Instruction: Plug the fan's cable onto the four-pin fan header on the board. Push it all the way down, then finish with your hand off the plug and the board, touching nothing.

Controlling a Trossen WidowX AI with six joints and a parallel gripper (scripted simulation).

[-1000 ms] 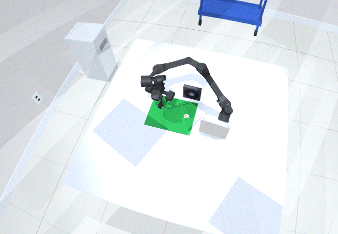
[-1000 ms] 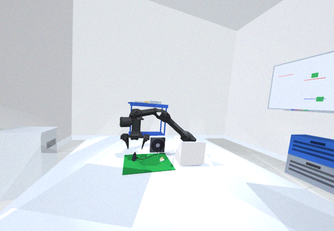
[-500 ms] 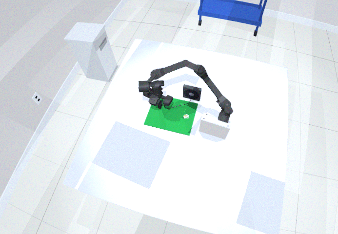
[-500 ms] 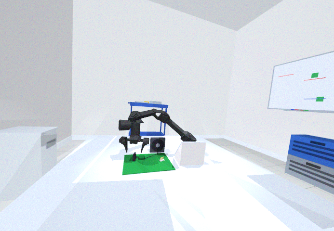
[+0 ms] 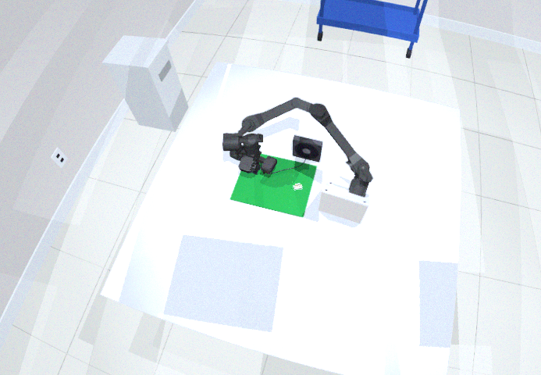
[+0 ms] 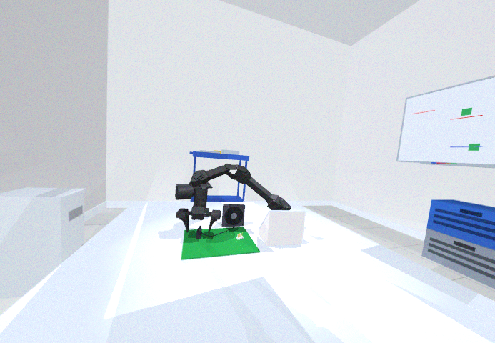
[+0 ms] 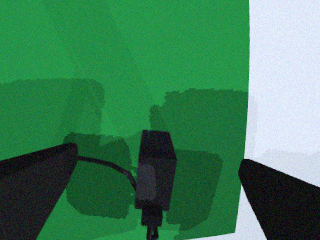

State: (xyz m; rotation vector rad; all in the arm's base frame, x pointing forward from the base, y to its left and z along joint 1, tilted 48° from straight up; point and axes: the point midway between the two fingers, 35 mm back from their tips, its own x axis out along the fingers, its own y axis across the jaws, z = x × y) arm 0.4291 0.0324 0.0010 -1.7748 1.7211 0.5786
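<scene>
The black plug (image 6: 198, 233) (image 7: 156, 172) stands on the green board (image 5: 275, 201) (image 6: 219, 249) (image 7: 200, 40), near the board's far-left part in the exterior view. In the top view the arm hides it. Its thin black cable (image 5: 287, 169) (image 6: 220, 233) (image 7: 107, 162) runs to the fan (image 5: 307, 150) (image 6: 233, 215) behind the board. The small white four-pin header (image 5: 297, 186) (image 6: 239, 236) is on the board's right part, apart from the plug; it is out of the wrist view. My gripper (image 5: 259, 172) (image 6: 198, 231) (image 7: 161, 160) is wide open, pointing down, with one finger on each side of the plug and a gap on both sides.
The white base block (image 5: 343, 205) (image 6: 284, 228) that carries the arm stands right of the board. The fan stands upright beyond the board's back edge. The cable crosses the board from the plug toward the fan, passing the side of one finger. A blue cart (image 5: 368, 17) (image 6: 219, 198) stands beyond the table.
</scene>
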